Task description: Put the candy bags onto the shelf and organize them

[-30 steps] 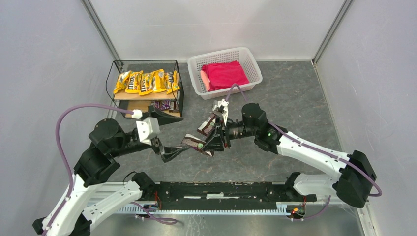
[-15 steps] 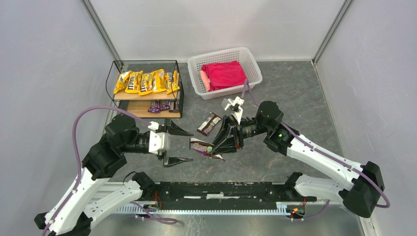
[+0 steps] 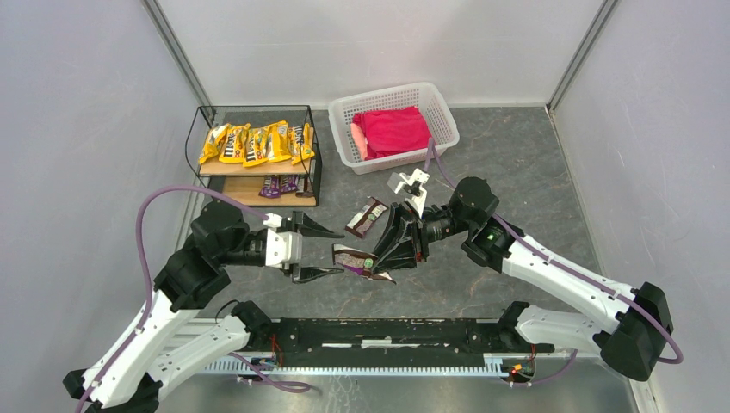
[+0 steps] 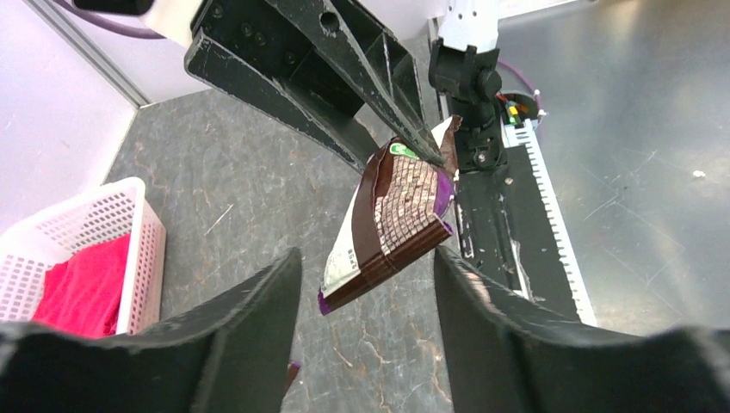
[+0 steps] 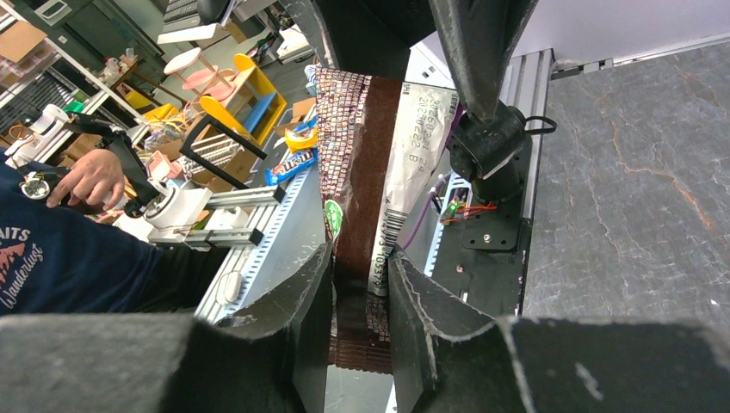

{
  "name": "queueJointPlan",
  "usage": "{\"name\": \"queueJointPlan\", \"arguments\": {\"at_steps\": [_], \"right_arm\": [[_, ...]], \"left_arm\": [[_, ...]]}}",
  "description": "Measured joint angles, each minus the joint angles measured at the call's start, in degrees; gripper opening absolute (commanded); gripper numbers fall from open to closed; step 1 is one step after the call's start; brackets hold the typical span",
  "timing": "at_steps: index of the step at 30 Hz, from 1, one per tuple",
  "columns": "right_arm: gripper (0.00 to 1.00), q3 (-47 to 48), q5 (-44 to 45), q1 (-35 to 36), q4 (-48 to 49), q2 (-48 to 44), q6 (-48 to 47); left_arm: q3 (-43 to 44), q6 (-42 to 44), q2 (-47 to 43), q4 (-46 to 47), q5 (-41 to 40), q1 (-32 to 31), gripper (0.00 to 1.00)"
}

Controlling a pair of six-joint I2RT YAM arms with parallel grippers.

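Observation:
My right gripper [image 3: 385, 255] is shut on a dark brown candy bag [image 3: 355, 259] and holds it above the table; in the right wrist view the bag [image 5: 370, 163] stands pinched between the fingers of that gripper [image 5: 360, 262]. My left gripper [image 3: 337, 253] is open, its jaws either side of the bag's free end [image 4: 387, 215] without touching. A second brown bag [image 3: 367, 215] lies on the table. The shelf [image 3: 196, 142] holds several yellow bags [image 3: 256, 143] on its top board and a few dark bags [image 3: 284, 183] on the lower one.
A white perforated basket [image 3: 441, 106] with a red cloth [image 3: 392, 131] stands at the back, right of the shelf; it also shows in the left wrist view [image 4: 129, 215]. Grey walls close in the table on three sides.
My left gripper stayed near the held bag, wide open, then began to close around its free end. My right gripper shifted a little to the right with the bag.

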Motion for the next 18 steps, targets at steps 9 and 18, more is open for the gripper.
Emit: {"name": "queueJointPlan", "arguments": {"at_steps": [9, 18], "right_arm": [[0.32, 0.0, -0.2, 0.0, 0.7, 0.0, 0.7], [0.43, -0.1, 0.3, -0.1, 0.0, 0.0, -0.3]], "left_arm": [[0.0, -0.2, 0.0, 1.7, 0.9, 0.0, 0.36], [-1.2, -0.5, -1.7, 2.1, 1.1, 0.0, 0.16]]}}
